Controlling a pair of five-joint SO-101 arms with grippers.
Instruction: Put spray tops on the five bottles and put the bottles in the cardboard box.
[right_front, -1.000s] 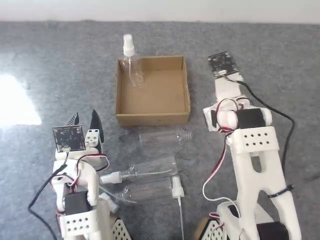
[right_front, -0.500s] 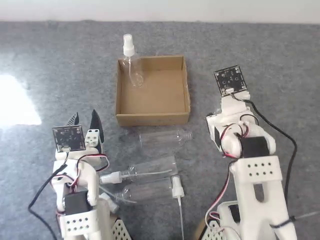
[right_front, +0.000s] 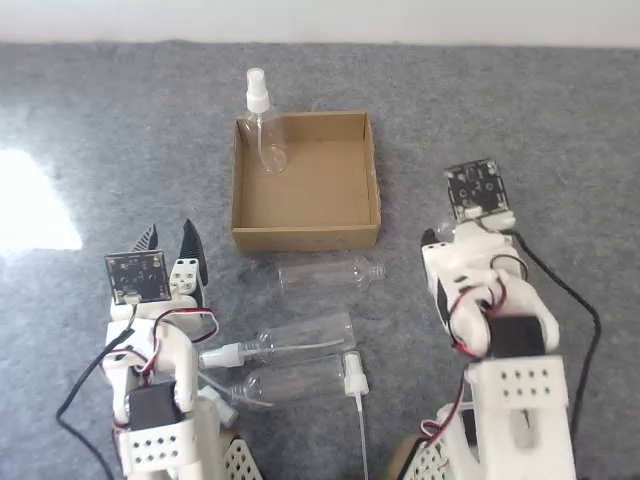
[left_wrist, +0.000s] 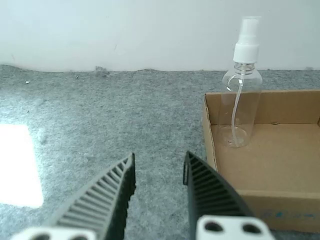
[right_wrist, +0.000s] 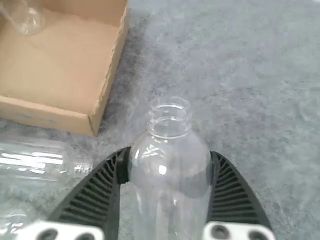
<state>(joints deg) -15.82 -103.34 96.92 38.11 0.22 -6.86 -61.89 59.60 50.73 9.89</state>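
Right gripper (right_wrist: 168, 156) clamped on uncapped bottle (right_wrist: 170, 125), cardboard box (right_wrist: 45, 116) and lying bottle (right_wrist: 30, 160) just beside; left gripper (left_wrist: 159, 160) spread apart.

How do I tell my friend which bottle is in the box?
Find the cardboard box on the grey carpet. In its far left corner stands a clear bottle with a white spray top. Only it is inside the box; the bottles in front lie flat.

Can't see the base of the gripped bottle (right_wrist: 169, 165): cropped at the right wrist view's edge. Same for most of the lying bottle (right_wrist: 31, 162), and for the box (left_wrist: 272, 155) in the left wrist view.
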